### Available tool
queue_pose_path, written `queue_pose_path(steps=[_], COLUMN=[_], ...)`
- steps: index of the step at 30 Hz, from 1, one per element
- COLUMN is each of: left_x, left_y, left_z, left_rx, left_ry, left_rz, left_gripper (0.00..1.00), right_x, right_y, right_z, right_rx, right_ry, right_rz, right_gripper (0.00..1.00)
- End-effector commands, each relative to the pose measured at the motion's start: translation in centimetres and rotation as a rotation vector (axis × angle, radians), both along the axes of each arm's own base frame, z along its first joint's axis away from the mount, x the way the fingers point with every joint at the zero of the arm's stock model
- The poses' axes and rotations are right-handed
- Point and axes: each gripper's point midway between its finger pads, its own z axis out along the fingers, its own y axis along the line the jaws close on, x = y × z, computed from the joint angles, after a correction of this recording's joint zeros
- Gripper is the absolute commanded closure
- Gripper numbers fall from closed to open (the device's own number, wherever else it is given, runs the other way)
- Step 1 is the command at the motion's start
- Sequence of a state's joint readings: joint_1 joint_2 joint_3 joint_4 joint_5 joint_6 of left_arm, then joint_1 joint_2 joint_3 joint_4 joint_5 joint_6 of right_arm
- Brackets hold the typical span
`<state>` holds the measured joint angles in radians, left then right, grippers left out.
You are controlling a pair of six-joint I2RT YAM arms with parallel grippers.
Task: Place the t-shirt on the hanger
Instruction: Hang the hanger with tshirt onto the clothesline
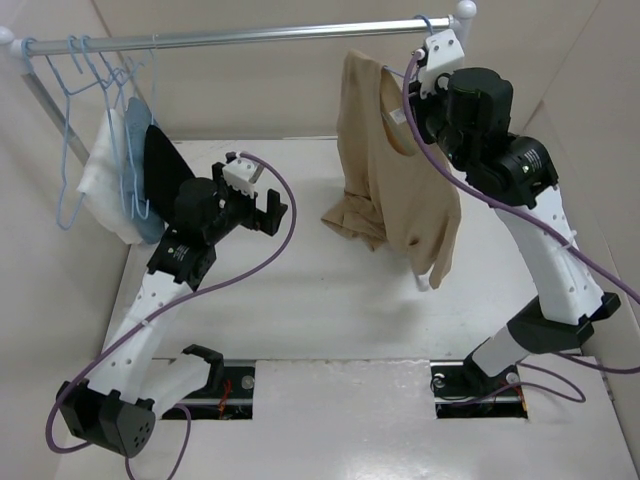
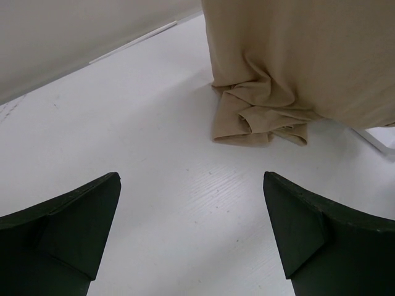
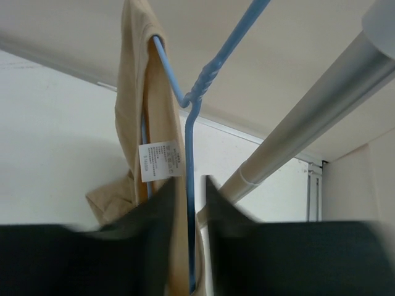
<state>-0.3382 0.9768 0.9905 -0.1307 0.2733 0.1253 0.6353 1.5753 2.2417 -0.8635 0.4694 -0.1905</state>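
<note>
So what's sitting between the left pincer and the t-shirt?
Only bare white table lies between the left pincer and the t-shirt, shown in the left wrist view.

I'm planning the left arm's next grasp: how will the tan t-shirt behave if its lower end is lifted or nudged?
Probably floppy: the t-shirt drapes from the hanger and its lower end crumples in folds on the table. Likely light, since thin wire carries it. A push would probably just shift folds or swing it, not slide it whole.
</note>
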Motion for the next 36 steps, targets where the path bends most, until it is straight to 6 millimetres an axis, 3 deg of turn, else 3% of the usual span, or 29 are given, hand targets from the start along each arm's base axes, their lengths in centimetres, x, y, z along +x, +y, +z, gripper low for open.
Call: queue_pose_path(steps=[1,5,10,12,13,16,17,19,22,23,25,26,27,28,29,30,33,34,36], left_x=[-0.4,-0.5,-0.7,-0.7,-0.7,-0.7,-0.9,-1.0,-1.2,-1.0,-0.6,-0.5,-0.5,-0.4,-0.5,-0.6,-1.2,-1.3,-1.9], left_y=[-0.1,-0.3,-0.2,-0.2,-0.2,-0.1,0.0,0.4,1.0,1.2,2.4,2.9,3.4,3.9,4.4,4.8,5.3,5.7,5.9], left_z=[1.8,1.4,1.7,1.7,1.7,1.1,0.8,-0.2,-2.0,-2.5,-3.0,-4.4,-4.8,-4.9,-6.5,-6.7,-8.9,-9.6,-10.5], left_rx=[-0.036,-0.042,-0.038,-0.038,-0.038,-0.025,-0.025,-0.014,0.01,0.014,0.012,0.02,0.025,0.018,0.032,0.022,0.012,0.018,0.002], left_ry=[-0.062,-0.047,-0.061,-0.061,-0.061,-0.055,-0.054,-0.038,-0.023,-0.021,-0.026,-0.001,-0.005,-0.009,0.022,0.02,0.059,0.073,0.079], left_rz=[-0.012,-0.019,-0.021,-0.021,-0.021,-0.023,-0.023,-0.001,0.025,0.038,0.115,0.148,0.173,0.209,0.221,0.242,0.261,0.272,0.268], left_gripper=[0.0,0.0,0.0,0.0,0.0,0.0,0.0,0.0,0.0,0.0,0.0,0.0,0.0,0.0,0.0,0.0,0.0,0.0,0.0], right_x=[-1.3,-2.9,-5.7,-6.7,-8.2,-11.4,-12.3,-15.5,-19.7,-19.6,-19.0,-19.2,-18.8,-18.8,-18.5,-19.0,-19.8,-20.1,-20.2], right_y=[0.0,-1.1,-2.6,-2.5,-3.3,-3.4,-3.0,-0.3,3.0,4.1,5.2,5.7,6.3,6.6,6.6,7.1,7.7,7.7,7.5], right_z=[1.8,2.7,4.5,4.8,6.3,6.7,7.5,7.1,3.9,1.1,-2.2,-3.6,-6.7,-8.1,-9.5,-12.3,-15.4,-17.4,-19.6], right_rx=[0.077,0.093,0.087,0.089,0.112,0.101,0.08,0.056,0.06,0.103,0.152,0.177,0.196,0.203,0.206,0.197,0.216,0.236,0.255], right_ry=[-0.038,-0.061,-0.124,-0.146,-0.199,-0.272,-0.332,-0.395,-0.441,-0.379,-0.277,-0.233,-0.156,-0.13,-0.109,-0.068,-0.051,-0.029,-0.003], right_rz=[0.044,0.045,0.104,0.151,0.165,0.286,0.341,0.585,0.881,0.923,0.936,0.944,0.939,0.934,0.909,0.92,0.919,0.915,0.875], right_gripper=[0.59,0.4,0.0,0.0,0.0,0.0,0.0,0.0,0.0,0.0,0.0,0.0,0.0,0.0,0.0,0.0,0.0,0.0,0.0])
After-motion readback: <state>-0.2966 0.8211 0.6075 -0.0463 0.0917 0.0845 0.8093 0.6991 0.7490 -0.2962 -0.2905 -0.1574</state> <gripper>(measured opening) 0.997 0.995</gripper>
